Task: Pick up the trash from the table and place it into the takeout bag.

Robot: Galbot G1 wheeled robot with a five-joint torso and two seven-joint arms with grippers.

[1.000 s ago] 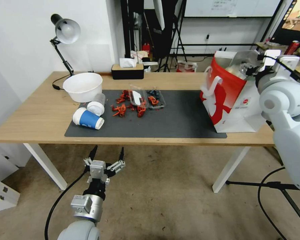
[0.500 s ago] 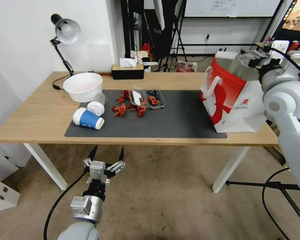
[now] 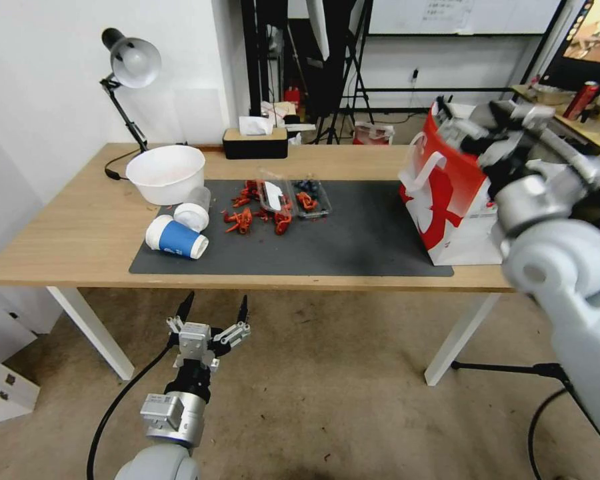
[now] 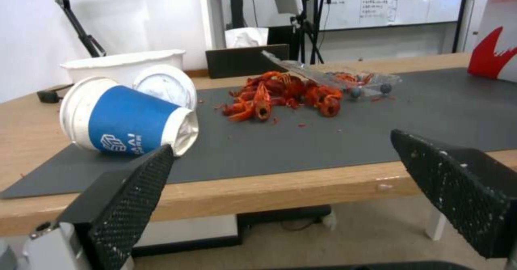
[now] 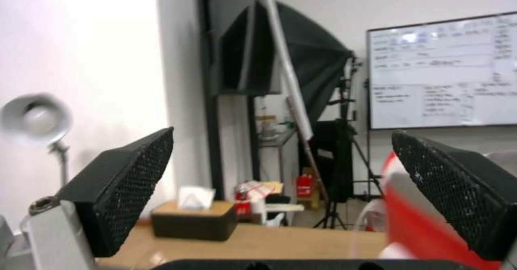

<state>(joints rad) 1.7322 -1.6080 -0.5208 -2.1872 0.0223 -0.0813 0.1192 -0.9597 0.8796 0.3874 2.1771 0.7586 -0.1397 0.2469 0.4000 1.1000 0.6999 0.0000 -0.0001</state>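
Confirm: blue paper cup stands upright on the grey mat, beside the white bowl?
Not quite. The blue paper cup lies on its side on the grey mat, beside the white bowl; the head view and left wrist view both show it tipped.

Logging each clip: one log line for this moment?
left pincer: open, in front of table edge | right pincer: open, empty, above takeout bag | blue cup: on mat

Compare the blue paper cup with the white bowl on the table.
The blue paper cup lies on its side on the dark mat; the white bowl stands upright on bare wood. The cup is blue with a white lid, the bowl plain white, open and wider. Both sit at the table's left end.
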